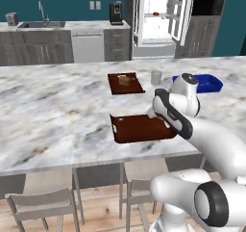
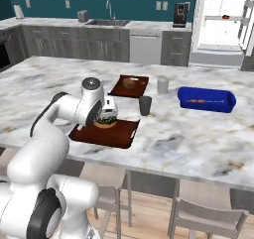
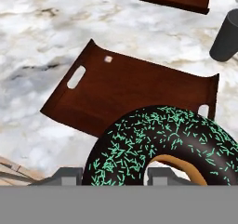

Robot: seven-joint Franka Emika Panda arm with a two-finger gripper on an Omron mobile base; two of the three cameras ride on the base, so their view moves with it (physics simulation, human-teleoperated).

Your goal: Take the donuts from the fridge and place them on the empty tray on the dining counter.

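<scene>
My gripper (image 3: 116, 174) is shut on a tan donut (image 3: 158, 144) with dark icing and green sprinkles. It hangs low over the empty reddish-brown tray (image 3: 125, 88), near the tray's edge closest to me. From the right base view the donut (image 2: 105, 122) sits just under the gripper (image 2: 107, 115), above the tray (image 2: 119, 134); whether it touches the tray I cannot tell. The tray (image 1: 137, 129) lies near the front edge of the dining counter (image 1: 57, 110). Far behind, the fridge (image 1: 158, 14) stands open, with a small red-orange thing (image 2: 225, 17) on a shelf.
A twin brown tray with a tan block (image 2: 130, 86) lies farther back. A dark grey cup (image 2: 145, 105) stands just beyond the empty tray, and a pale cup (image 2: 162, 84) behind it. A blue tray (image 2: 206, 99) lies to the right. Stools (image 1: 43, 204) line the counter's near side.
</scene>
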